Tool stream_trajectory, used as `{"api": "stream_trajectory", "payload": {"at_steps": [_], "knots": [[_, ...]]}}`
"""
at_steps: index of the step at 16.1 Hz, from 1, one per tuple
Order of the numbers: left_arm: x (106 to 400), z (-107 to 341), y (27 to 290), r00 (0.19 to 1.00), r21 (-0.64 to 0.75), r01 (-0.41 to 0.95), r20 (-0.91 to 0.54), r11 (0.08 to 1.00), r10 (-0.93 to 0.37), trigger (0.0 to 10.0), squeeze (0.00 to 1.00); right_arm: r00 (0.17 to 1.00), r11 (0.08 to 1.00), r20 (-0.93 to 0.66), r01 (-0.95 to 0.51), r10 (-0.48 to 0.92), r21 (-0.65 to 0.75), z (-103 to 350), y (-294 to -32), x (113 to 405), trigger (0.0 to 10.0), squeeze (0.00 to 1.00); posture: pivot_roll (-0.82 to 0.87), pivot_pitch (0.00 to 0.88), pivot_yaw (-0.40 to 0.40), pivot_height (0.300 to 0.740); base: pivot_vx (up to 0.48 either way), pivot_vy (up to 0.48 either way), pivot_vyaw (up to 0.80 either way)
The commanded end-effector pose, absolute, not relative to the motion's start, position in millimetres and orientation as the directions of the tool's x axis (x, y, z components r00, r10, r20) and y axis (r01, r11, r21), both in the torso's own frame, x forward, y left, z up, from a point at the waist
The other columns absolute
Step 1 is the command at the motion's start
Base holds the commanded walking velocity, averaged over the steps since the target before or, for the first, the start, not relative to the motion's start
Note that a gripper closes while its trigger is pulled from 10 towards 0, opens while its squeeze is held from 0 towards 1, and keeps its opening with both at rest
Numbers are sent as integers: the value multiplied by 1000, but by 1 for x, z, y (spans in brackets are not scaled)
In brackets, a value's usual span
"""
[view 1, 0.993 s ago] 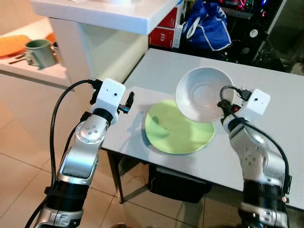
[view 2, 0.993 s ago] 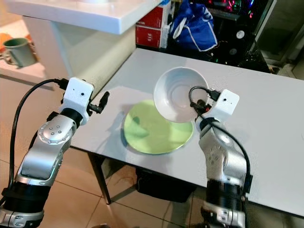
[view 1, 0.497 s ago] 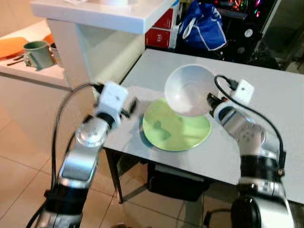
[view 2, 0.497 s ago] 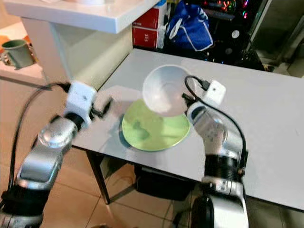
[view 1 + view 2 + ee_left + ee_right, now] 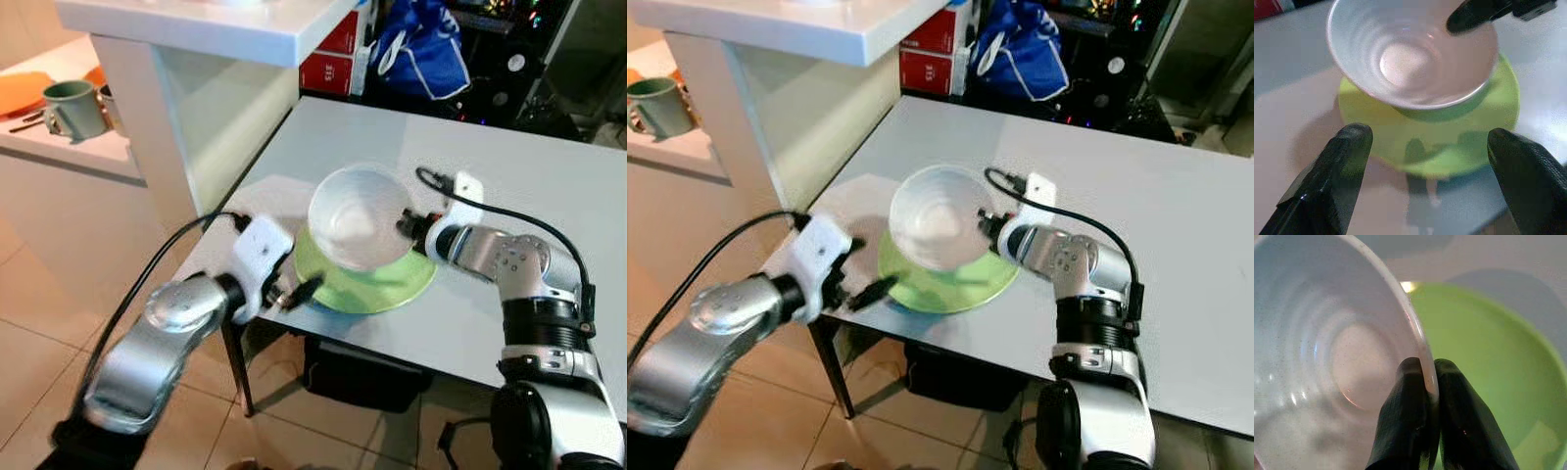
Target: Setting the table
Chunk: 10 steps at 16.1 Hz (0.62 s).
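The white bowl (image 5: 359,215) hangs just above the green plate (image 5: 392,284), which lies near the front edge of the grey table (image 5: 549,176). The right gripper (image 5: 1426,387) holds it by the rim alone, one finger inside and one outside, pressed tight on that thin wall. From the wrist view the bowl looks tilted, its low side toward the plate. That seems to me the weak point: a pinch at one spot of a smooth rim could let the bowl swing or slip, land off centre and knock the plate toward the edge. The left gripper (image 5: 1425,161) hovers on the near side of the plate, fingers spread wide and holding nothing; it could nudge the plate if it crowds in.
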<state>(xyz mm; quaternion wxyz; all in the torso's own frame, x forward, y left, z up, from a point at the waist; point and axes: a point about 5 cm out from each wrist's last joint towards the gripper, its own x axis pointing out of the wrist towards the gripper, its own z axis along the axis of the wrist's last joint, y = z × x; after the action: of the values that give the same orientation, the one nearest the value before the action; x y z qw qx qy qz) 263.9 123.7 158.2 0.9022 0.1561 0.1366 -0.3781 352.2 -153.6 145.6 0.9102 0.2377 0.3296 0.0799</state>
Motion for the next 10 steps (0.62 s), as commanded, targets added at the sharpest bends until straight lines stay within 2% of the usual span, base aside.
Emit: {"api": "stream_trajectory", "payload": {"at_steps": [1, 9, 10], "knots": [[261, 158, 125, 667, 189, 734, -387, 653, -637, 10000, 0, 749, 868, -568, -19, 341, 496, 152, -151, 352, 10000, 0, -17, 0, -40, 740, 0, 0, 0], [258, 159, 131, 650, 177, 741, -430, 648, -626, 10000, 0, 719, 878, -625, 44, 303, 477, 149, -159, 354, 10000, 0, -14, 0, -37, 740, 0, 0, 0], [258, 159, 131, 653, 177, 739, -429, 650, -624, 10000, 0, 725, 873, -619, 51, 302, 486, 149, -158, 354, 10000, 63, -14, 0, -36, 740, 0, 0, 0]]}}
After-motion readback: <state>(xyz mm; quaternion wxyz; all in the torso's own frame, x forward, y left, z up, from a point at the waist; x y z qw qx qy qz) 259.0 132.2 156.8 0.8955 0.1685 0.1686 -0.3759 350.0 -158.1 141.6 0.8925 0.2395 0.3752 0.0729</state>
